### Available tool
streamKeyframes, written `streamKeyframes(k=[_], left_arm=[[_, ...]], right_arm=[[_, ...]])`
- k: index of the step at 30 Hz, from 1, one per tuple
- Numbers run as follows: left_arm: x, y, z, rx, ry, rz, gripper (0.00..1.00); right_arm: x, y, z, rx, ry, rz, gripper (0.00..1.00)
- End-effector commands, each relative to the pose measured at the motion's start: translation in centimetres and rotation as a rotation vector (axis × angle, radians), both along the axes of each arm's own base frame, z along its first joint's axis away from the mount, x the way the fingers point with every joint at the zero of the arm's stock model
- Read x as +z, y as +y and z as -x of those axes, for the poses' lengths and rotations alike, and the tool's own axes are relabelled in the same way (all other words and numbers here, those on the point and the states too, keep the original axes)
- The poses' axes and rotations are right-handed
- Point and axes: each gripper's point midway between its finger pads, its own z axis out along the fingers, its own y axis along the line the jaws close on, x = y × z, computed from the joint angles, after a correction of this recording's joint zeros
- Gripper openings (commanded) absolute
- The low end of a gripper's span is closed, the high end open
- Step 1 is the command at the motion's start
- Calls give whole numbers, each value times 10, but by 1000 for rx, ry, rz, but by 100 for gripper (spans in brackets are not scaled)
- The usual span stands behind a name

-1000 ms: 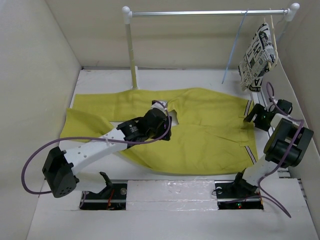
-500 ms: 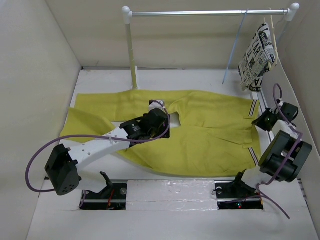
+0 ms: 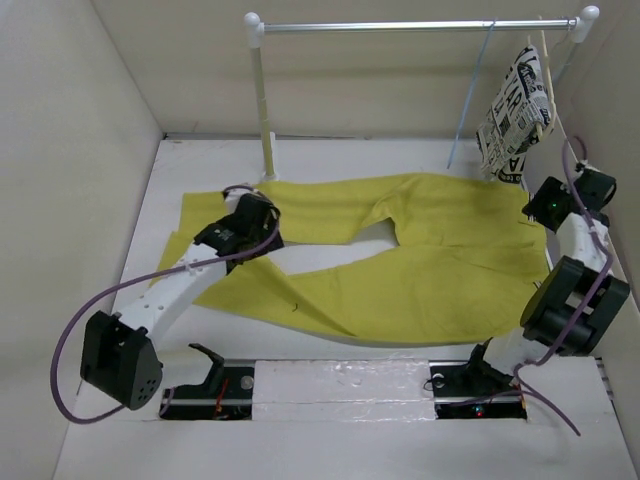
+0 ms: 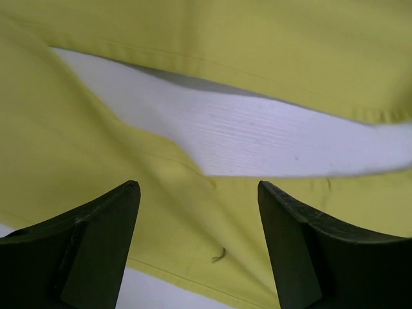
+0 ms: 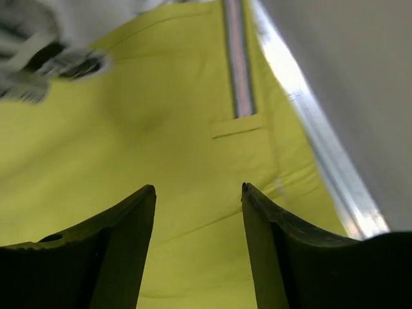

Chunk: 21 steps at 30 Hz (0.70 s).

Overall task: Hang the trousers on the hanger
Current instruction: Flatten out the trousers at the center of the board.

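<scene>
Lying spread out: trousers (image 3: 430, 265) | left hand (image 4: 198, 188) fingers apart, empty | right hand (image 5: 198, 188) fingers apart, empty

**Jaws apart on both sides**

The left arm (image 3: 175, 290) stretches from the lower left up toward centre-left. The left gripper (image 4: 198, 187) points downward, spread wide with nothing between its fingers. The right arm (image 3: 572, 300) rises along the right edge, and the right gripper (image 5: 198, 188) is likewise spread and empty.

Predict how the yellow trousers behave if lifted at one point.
Probably floppy: the trousers lie flat with creased, folded legs, so they'd drape and sag. Likely light: edges look thin. They'd probably slide easily on the smooth white table.
</scene>
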Motion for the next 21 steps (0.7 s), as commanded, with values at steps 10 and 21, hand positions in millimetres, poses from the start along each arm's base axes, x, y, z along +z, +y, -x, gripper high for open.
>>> streamKeyframes(k=[10, 21], left_arm=[[10, 176, 35, 660, 8, 145, 52], [-58, 277, 72, 1138, 205, 310, 42]], right_arm=[[12, 292, 87, 698, -217, -37, 0], [-26, 401, 182, 1150, -119, -43, 22]])
